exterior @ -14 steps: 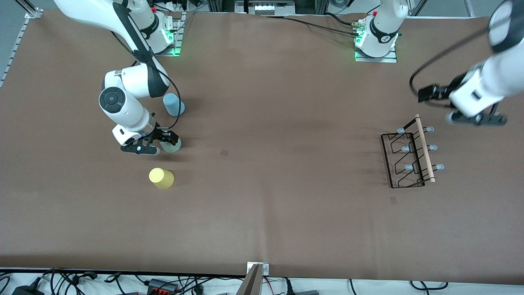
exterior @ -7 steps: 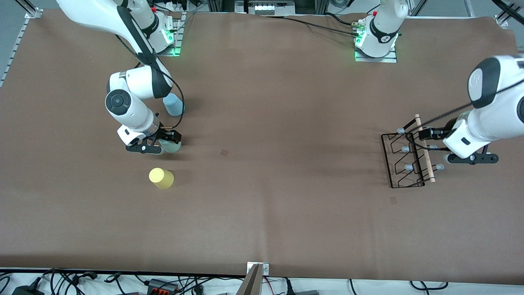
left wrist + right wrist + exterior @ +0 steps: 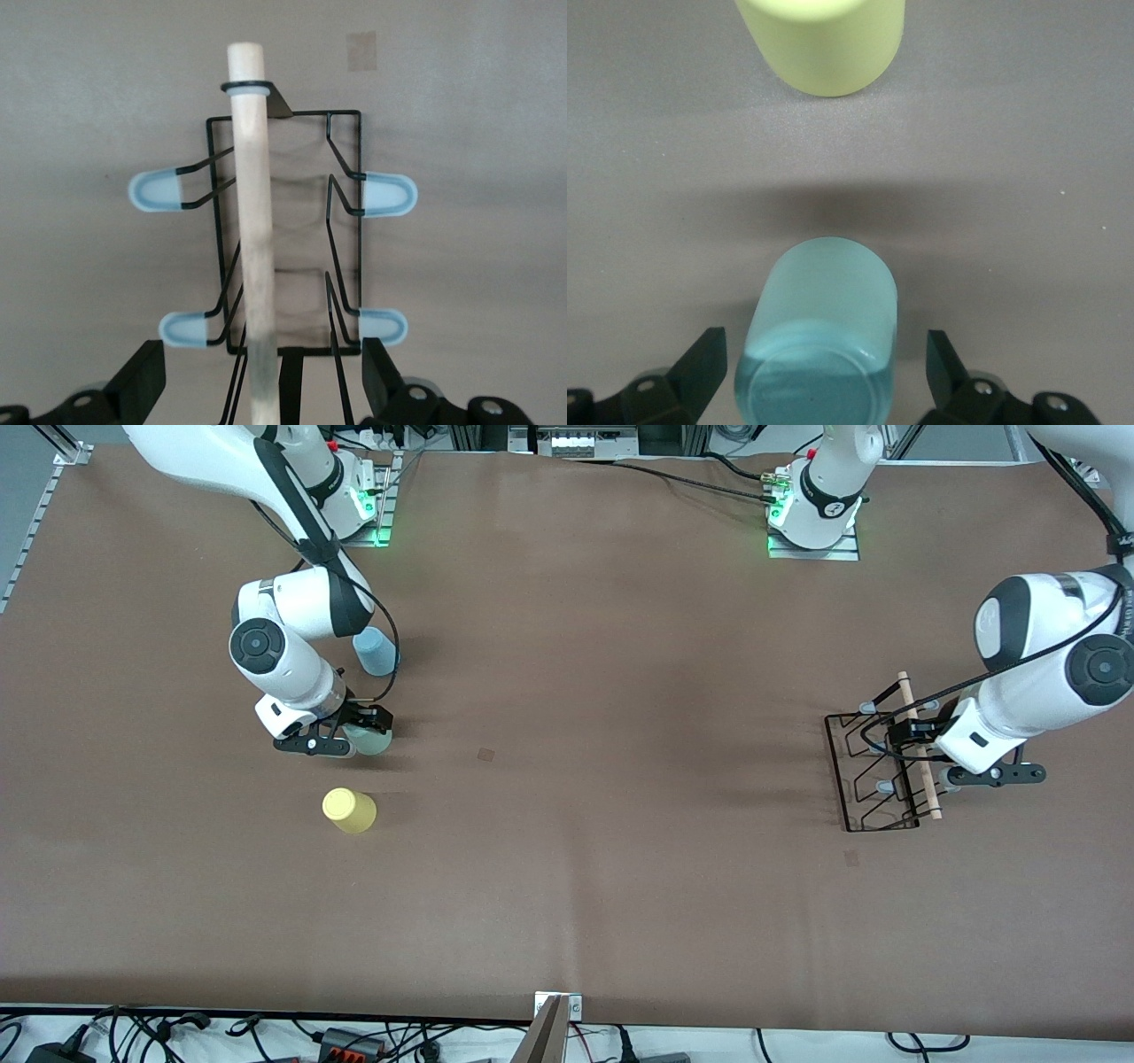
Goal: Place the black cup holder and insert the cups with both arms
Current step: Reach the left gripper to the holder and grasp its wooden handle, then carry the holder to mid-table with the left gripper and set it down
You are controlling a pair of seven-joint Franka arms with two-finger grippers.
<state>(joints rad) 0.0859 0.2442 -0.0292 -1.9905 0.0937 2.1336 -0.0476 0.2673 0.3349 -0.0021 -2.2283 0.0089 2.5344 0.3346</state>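
The black cup holder (image 3: 930,802) stands toward the left arm's end of the table, wooden rod on top and pale blue pegs out to both sides. My left gripper (image 3: 930,766) is down over it, open, its fingers straddling the rod (image 3: 252,195) without touching; left gripper (image 3: 261,381). Toward the right arm's end, my right gripper (image 3: 359,742) is open around the upside-down pale green cup (image 3: 372,741), with a gap on each side of the cup (image 3: 824,336); right gripper (image 3: 826,372). The yellow cup (image 3: 349,810) (image 3: 824,40) stands nearer the front camera, the light blue cup (image 3: 376,652) farther from it.
Brown cover spans the table (image 3: 620,886). Two small tape patches lie flat on it, one mid-table (image 3: 486,754) and one just nearer the front camera than the holder (image 3: 851,857). Cables and plugs run along the near edge (image 3: 354,1038).
My left arm came down over the cup holder's rod. My right gripper shifted slightly, staying around the pale green cup.
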